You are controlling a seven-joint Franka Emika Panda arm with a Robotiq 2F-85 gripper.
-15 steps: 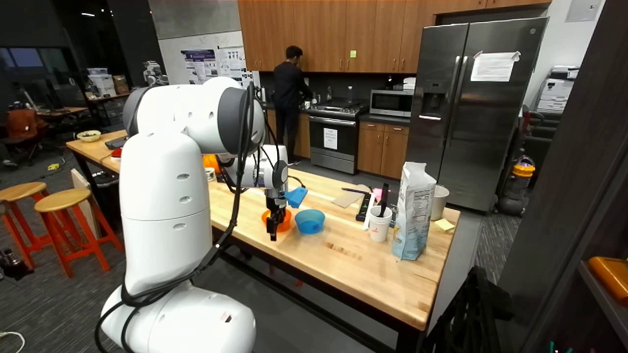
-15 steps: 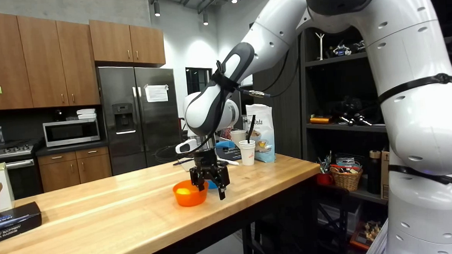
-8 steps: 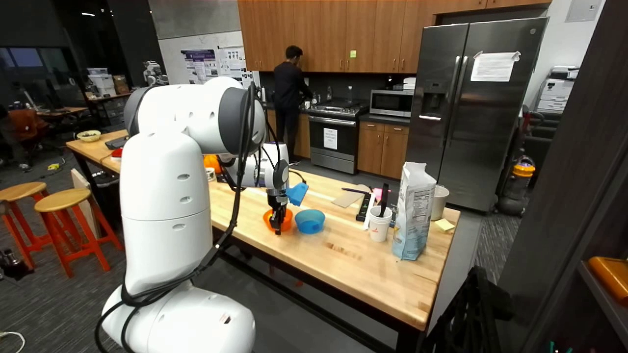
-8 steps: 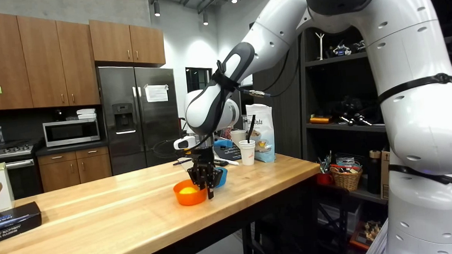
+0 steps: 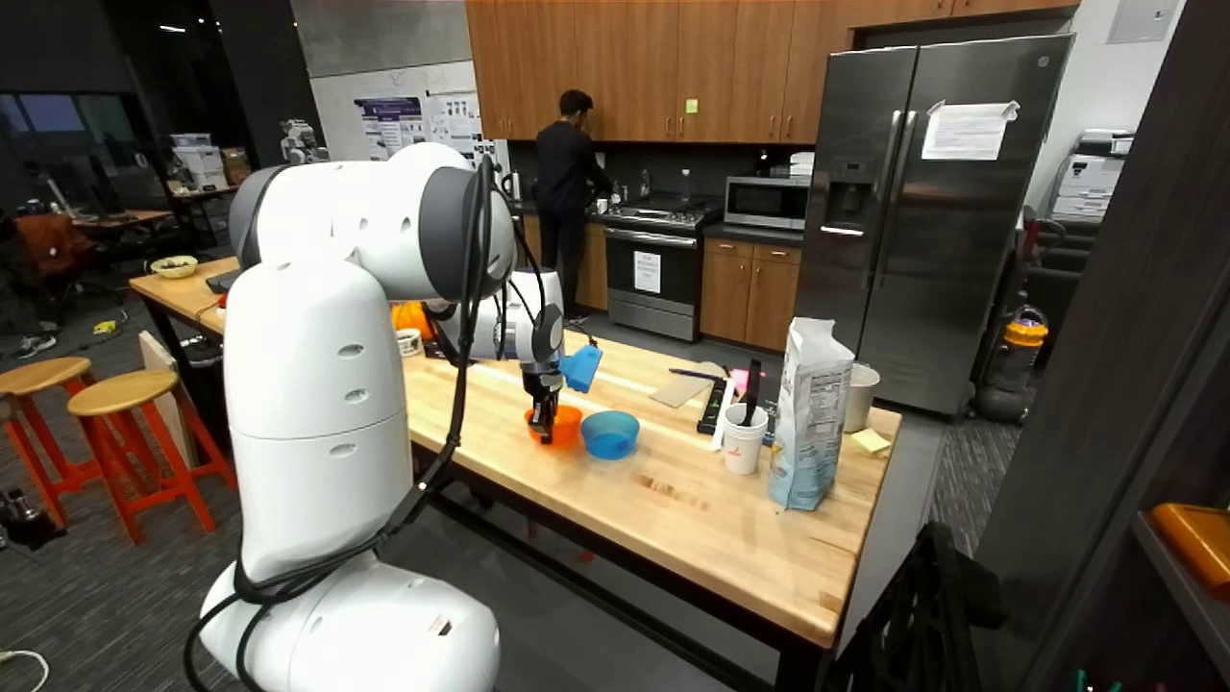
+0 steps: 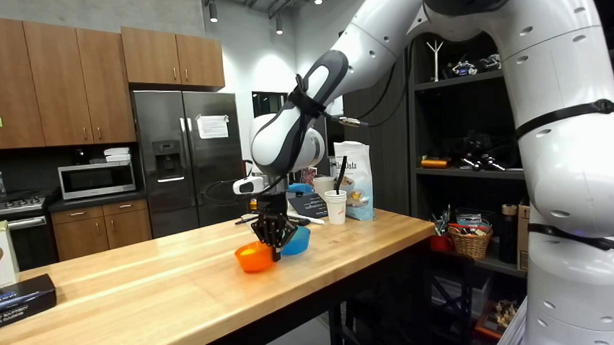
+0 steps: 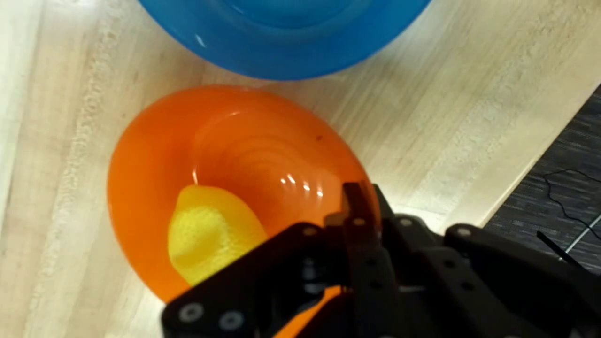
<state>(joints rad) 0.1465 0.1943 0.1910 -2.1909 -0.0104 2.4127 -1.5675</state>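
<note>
Over the last second the black two-fingered gripper (image 7: 367,202) has brought its widely parted jaws together and moved in against the glossy, thin-walled orange bowl (image 7: 263,136); the jaws now stand almost closed, with only the bowl's rim pinched between them, one finger inside the wall and one outside; the orange bowl has shifted a little too, and looks slightly tipped in an exterior view, though whether its base is clear of the pale butcher-block wooden table (image 6: 152,309) cannot be told. In the wrist view the orange bowl's mouth is drawn out of round into an egg shape, narrowing toward the grip; its wall is slick, with small bright glints and faint rings low down; inside lies a yellow lemon (image 7: 211,232) with pitted skin and a blunt nub, partly hidden by the gripper. Just beside the orange bowl stands a translucent, round blue bowl (image 7: 286,54), smooth-rimmed and nearly where it was; a narrow strip of streaky wood grain shows between the two; farther along the table stand a stack of white paper cups (image 6: 336,210), a slim black handle (image 6: 341,173) leaning up out of it, and a tall white and pale-blue printed bag (image 5: 812,432) with a crumpled top.
</note>
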